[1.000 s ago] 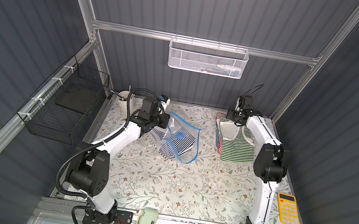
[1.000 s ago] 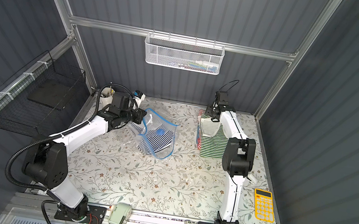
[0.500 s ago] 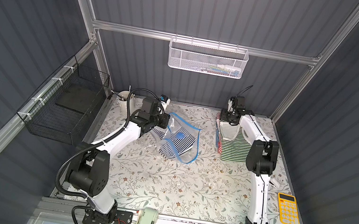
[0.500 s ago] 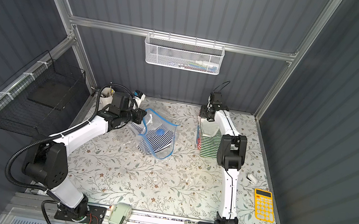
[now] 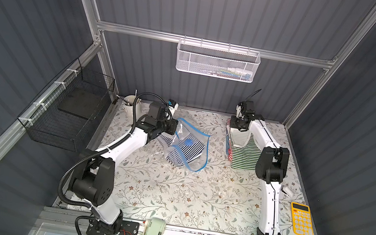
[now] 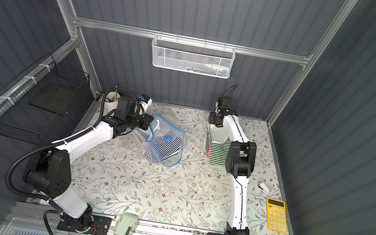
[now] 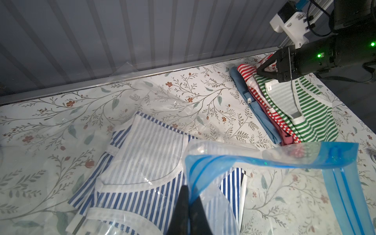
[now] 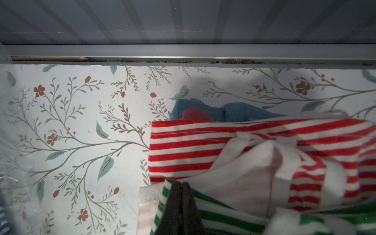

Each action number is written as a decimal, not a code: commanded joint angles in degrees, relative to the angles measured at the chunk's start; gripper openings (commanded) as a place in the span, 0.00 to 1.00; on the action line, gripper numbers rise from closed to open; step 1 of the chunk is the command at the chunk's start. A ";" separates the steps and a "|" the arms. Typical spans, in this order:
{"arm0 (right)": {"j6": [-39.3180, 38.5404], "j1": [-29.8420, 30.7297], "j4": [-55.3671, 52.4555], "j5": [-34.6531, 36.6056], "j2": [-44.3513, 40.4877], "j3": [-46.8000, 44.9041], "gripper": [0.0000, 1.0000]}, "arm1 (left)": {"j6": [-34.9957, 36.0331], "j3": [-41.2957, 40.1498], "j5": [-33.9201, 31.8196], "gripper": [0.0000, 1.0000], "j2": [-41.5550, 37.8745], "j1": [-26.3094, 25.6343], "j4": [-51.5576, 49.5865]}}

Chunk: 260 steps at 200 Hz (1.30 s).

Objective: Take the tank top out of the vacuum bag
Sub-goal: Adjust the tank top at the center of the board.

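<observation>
The vacuum bag (image 5: 196,160) is clear and crinkly, with a blue zip strip (image 7: 284,160) and a round blue valve cap (image 5: 188,141). It lies at the back middle of the table. A blue-and-white striped tank top (image 7: 146,146) shows through its plastic. My left gripper (image 7: 189,189) is shut on the bag's blue zip edge and holds that edge up off the table; in both top views it (image 5: 176,127) is at the bag's left side. My right gripper (image 8: 181,184) is shut with a bit of cloth between the fingertips. It is down at the far end of a green-striped top (image 5: 245,149).
The green-striped top lies on a pile with a red-striped top (image 8: 193,150) and a blue garment (image 7: 258,109) at back right. There is a yellow calculator (image 5: 302,219) at front right, a white cup (image 5: 131,105) at back left, a black wire basket (image 5: 71,108) on the left wall and a white mesh basket (image 5: 217,62) on the back wall.
My right gripper has moved left along the far end of the clothes pile and its jaws have closed. The left gripper and the bag have stayed put.
</observation>
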 commanded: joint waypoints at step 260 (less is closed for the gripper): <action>27.82 11.69 22.17 -6.82 -58.19 -56.77 0.73 | -2.05 1.16 11.29 0.00 0.06 -0.31 1.91</action>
